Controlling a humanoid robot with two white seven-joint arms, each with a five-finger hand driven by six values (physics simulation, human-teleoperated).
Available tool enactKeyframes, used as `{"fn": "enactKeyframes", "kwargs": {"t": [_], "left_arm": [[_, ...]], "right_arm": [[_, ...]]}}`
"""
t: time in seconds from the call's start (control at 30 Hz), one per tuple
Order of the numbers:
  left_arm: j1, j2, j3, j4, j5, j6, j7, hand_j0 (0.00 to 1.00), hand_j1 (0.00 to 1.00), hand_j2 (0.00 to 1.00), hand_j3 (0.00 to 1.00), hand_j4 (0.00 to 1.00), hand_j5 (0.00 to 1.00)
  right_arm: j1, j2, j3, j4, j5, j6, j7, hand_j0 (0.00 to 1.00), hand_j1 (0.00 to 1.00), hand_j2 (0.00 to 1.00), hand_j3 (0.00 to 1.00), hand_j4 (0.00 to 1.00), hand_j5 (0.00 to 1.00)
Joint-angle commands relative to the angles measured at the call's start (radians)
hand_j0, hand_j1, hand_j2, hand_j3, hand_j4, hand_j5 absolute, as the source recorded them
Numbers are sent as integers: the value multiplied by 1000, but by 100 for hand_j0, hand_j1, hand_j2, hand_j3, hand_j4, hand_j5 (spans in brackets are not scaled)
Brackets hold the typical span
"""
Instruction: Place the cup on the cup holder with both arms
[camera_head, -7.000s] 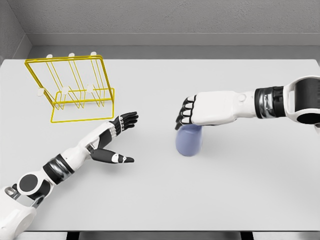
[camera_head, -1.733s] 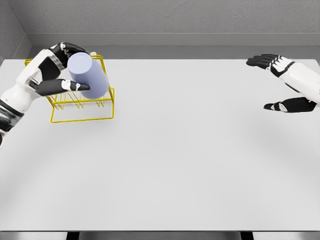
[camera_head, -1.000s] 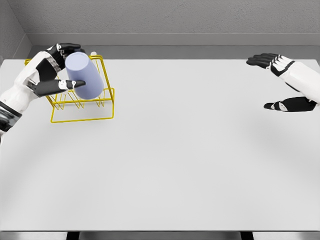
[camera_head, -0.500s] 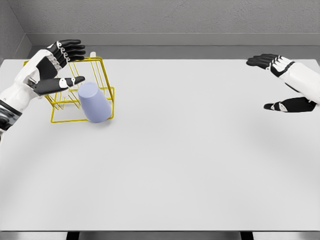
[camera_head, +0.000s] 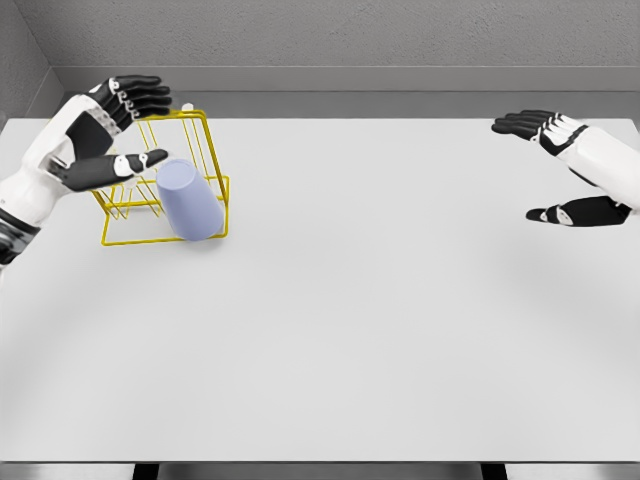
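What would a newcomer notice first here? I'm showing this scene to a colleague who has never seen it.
The pale blue cup sitting tilted in the bright yellow wire cup holder at the table's far left draws the eye first. Just left of it the left hand hovers with spread fingers, holding nothing. Far across the white table, the right hand hangs open at the right edge.

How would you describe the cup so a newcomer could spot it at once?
Start at the white table and go to its far left corner, where the yellow wire cup holder stands. The cup leans tilted on the holder's front right, the only solid pale lavender shape among thin wires.
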Motion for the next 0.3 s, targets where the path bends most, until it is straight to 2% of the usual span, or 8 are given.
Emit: {"fn": "enactKeyframes", "kwargs": {"t": [0.0,0.07,0.27], "left_arm": [[3,46,1,-9,28,-66,0,77,77,77,77,77,77],[38,84,4,-9,51,-132,0,77,77,77,77,77,77],[192,141,127,-66,89,-201,-1,80,80,80,80,80,80]], "right_arm": [[0,6,-1,1,-8,3,-1,100,100,100,100,100,100],[0,7,-1,-2,-8,3,-1,100,100,100,100,100,100],[0,7,-1,-2,-8,3,-1,100,100,100,100,100,100]]}}
